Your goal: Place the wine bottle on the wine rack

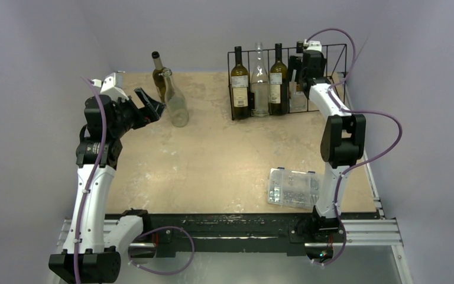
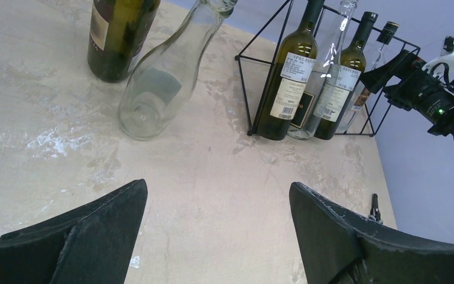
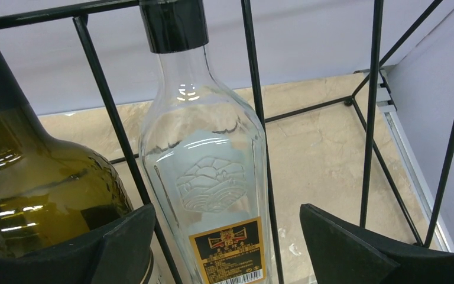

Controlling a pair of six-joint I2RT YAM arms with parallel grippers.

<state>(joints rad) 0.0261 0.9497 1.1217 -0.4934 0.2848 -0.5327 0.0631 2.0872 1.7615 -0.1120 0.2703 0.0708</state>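
- Wine rack (image 1: 336,64) seen at rear right of desk (image 1: 224,154).
- Clear wine bottle (image 3: 213,171), black-capped, stood upright in fourth slot from left, beside three other bottles (image 1: 259,83).
- Right pincer (image 3: 227,231) held at rack, jaws spread wide either side of that bottle. Glass apparently not touched, though hard to judge.
- Left pincer (image 2: 219,201) opened wide, nothing gripped, pointed toward green bottle (image 1: 158,74) and clear carafe (image 1: 177,105) stood at rear left.
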